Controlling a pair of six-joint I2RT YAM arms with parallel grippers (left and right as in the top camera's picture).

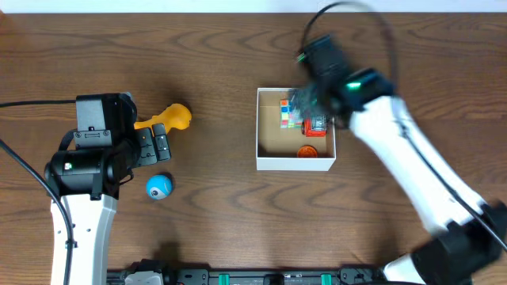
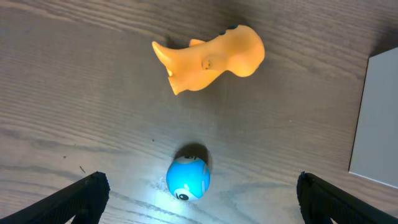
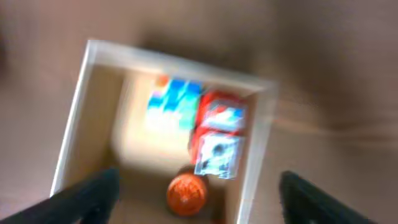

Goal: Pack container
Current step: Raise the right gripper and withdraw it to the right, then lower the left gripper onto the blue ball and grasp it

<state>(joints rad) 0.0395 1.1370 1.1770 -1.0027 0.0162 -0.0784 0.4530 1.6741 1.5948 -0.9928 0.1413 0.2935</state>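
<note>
Overhead: container (image 1: pixel 296 164) sq-on, opening up

left gripper (image 2: pixel 200 190) spread wide, empty; right gripper (image 3: pixel 198 186) spread wide, empty, arm stretched forward.

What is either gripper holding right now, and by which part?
Nothing. The left gripper is open near the blue ball, and the right gripper is open over the container; both are empty.

- We log the table (image 1: pixel 214 229) as dark wood grain, matt.
- container (image 1: pixel 295 164): white card walls, brown matt inside.
- blue ball (image 2: pixel 188 178): smooth, glossy plastic.
- orange toy (image 2: pixel 208 59): smooth, matt; possibly rubber, we cannot confirm.
</note>
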